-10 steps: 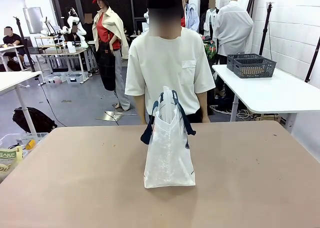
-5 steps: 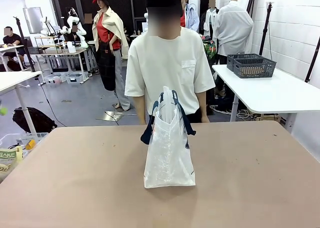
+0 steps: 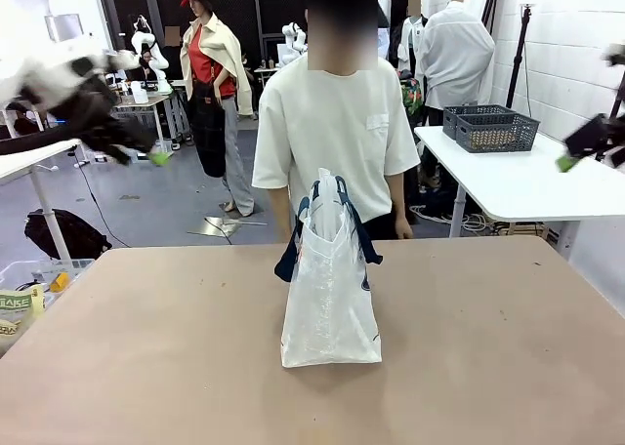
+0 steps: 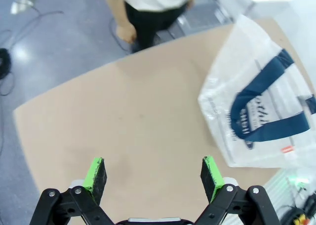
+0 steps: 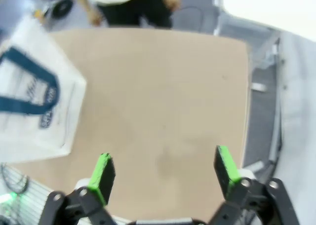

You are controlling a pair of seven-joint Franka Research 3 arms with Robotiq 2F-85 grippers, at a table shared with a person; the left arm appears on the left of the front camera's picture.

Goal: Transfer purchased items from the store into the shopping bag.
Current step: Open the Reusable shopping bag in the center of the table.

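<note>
The shopping bag (image 3: 330,289) stands upright in the middle of the tan table (image 3: 146,357), translucent white with navy handles drooping over its top. My left gripper (image 3: 146,154) hangs blurred high at the upper left, far from the bag. High at the right edge is my right gripper (image 3: 571,157). From above, the left gripper (image 4: 153,173) is open and empty over bare table, the shopping bag (image 4: 261,111) to its right. The right gripper (image 5: 164,169) is open and empty too, with the shopping bag (image 5: 34,106) at its left.
A person (image 3: 332,133) stands at the table's far edge right behind the bag, arms down. A dark grey lattice basket (image 3: 488,128) sits on a white side table at the back right. A clear bin (image 3: 24,289) with small items stands left of the table.
Both arms have swung into the front view, high at the left and right, where no arm showed before. The person has shifted slightly to the right. The bag has not moved.
</note>
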